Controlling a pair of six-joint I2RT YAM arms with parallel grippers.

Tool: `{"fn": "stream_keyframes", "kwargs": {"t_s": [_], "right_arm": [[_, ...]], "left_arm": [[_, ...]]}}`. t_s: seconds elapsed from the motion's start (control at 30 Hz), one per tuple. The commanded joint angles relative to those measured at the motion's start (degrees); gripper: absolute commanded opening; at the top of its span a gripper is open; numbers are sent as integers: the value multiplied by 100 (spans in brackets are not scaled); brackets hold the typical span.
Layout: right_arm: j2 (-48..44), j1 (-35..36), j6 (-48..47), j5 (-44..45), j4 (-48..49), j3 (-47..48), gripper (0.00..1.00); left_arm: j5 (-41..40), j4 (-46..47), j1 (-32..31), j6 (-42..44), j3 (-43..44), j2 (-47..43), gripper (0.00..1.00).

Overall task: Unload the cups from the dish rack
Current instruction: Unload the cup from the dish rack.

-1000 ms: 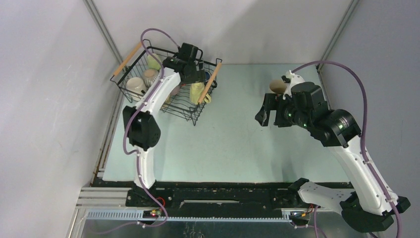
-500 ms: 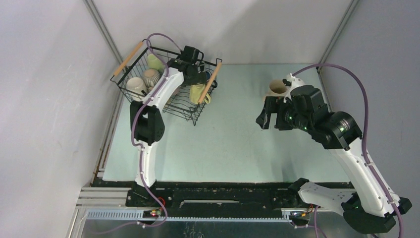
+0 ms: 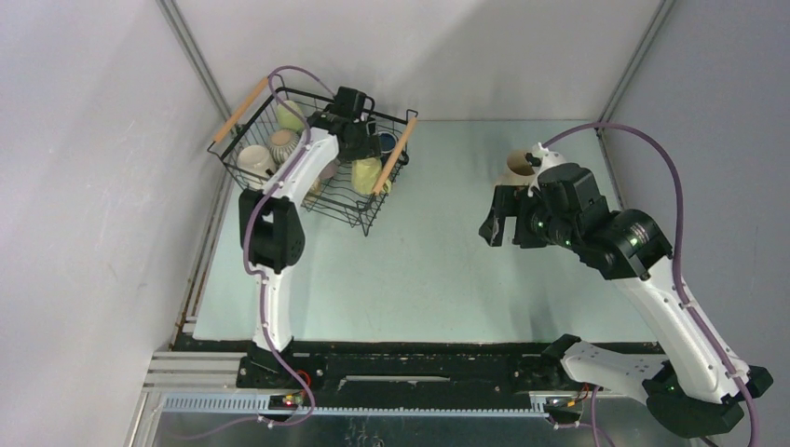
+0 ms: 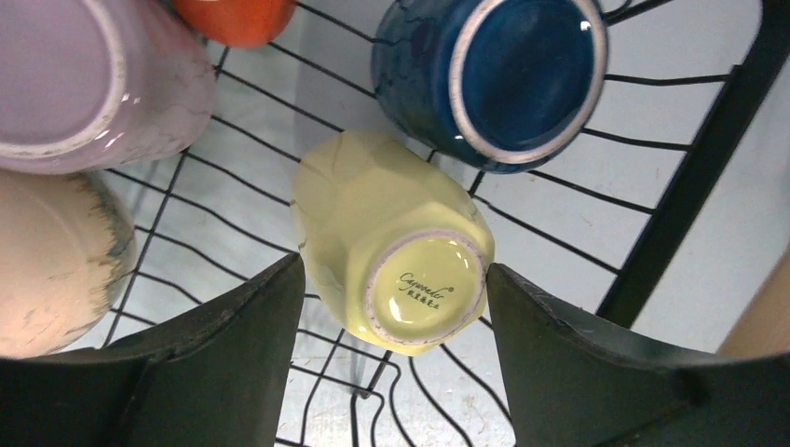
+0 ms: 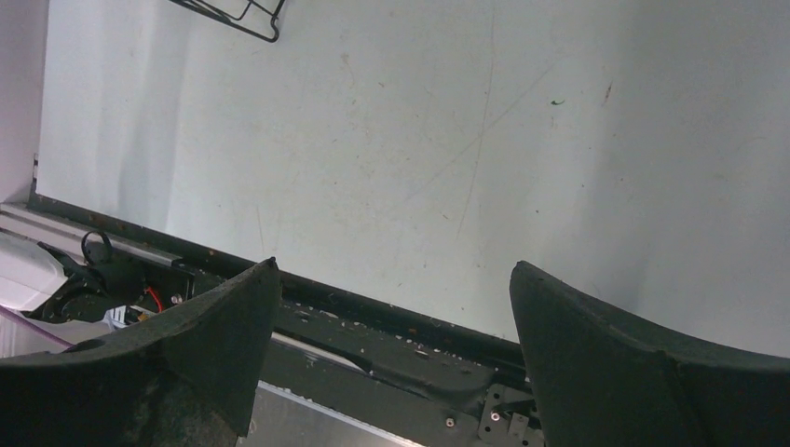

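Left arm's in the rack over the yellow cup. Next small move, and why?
Probably close the left gripper on the yellow cup until it grips, before any lift. Its fingers flank the cup, which lies base toward the wrist camera in the dish rack, but firm contact isn't clear. The navy cup lies close beside it, so avoid sideways motion.

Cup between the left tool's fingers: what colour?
Pale yellow cup, clearest in the left wrist view.

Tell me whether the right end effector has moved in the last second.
Yes. In the top view the right end effector has slid down-frame, away from the cream cup beyond it.
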Motion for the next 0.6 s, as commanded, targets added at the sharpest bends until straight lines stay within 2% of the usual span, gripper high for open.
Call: {"fn": "stream_keyframes", "kwargs": {"t_s": [0.0, 0.27, 0.57], "right_arm": [[36, 98, 141, 88, 126, 7, 100], [108, 195, 156, 154, 147, -32, 100], [105, 224, 162, 202, 150, -117, 100]], "left_arm": [[-136, 54, 217, 143, -311, -520, 77], [-88, 45, 296, 222, -426, -617, 75], [53, -106, 296, 307, -11, -316, 92]]}}
